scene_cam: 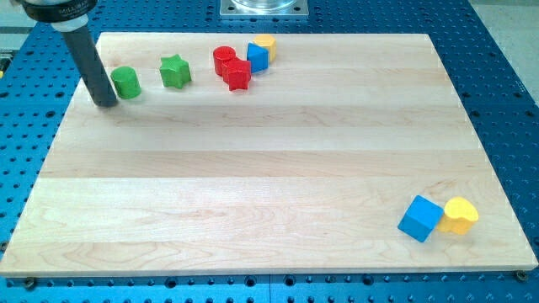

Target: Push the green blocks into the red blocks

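Resting on the board (253, 168), my tip (107, 103), gripping nothing, touches the green cylinder's (126, 82) left side; green star (175, 71) and red blocks (231, 67) lie rightward.

Pale wooden board (278, 168) on blue perforated table (505, 76).

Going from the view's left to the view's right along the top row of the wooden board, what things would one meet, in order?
My tip → green cylinder block → green star-shaped block → red cylinder block → red star-shaped block → blue block → yellow block.
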Controlling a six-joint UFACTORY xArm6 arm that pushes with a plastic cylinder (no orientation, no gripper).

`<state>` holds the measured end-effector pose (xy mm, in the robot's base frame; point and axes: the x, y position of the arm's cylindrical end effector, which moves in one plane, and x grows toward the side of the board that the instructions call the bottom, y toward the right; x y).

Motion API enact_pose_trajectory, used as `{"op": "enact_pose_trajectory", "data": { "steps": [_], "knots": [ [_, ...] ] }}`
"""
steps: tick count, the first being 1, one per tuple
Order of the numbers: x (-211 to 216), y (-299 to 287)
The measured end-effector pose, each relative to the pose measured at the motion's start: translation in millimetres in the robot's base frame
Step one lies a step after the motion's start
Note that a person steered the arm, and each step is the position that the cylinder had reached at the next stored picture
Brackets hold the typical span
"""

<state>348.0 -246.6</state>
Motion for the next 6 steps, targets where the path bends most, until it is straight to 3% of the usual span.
{"op": "enact_pose_trajectory", "data": {
  "steps": [2, 3, 6],
  "knots": [
    [-29, 100],
    [-44, 31],
    [-56, 157]
  ]
}}
